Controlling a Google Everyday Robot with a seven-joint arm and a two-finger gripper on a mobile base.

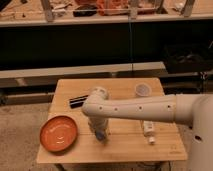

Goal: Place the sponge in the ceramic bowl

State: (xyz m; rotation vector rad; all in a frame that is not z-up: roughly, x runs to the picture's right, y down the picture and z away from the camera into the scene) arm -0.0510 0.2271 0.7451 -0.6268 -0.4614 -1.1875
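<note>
The ceramic bowl (59, 134), orange-red and shallow, sits at the front left of the wooden table (125, 150) with nothing in it. My gripper (100, 132) points down at the table just right of the bowl, at the end of the white arm (140, 107) that reaches in from the right. A small blue-grey patch, the sponge (101, 135), shows at the gripper's tip, close to the tabletop. The gripper hides most of it.
A black rectangular block (77, 101) lies behind the bowl, partly behind the arm. A white cup (143, 90) stands at the back right. A small white bottle-like object (148, 131) lies at the front right. Dark shelving runs behind the table.
</note>
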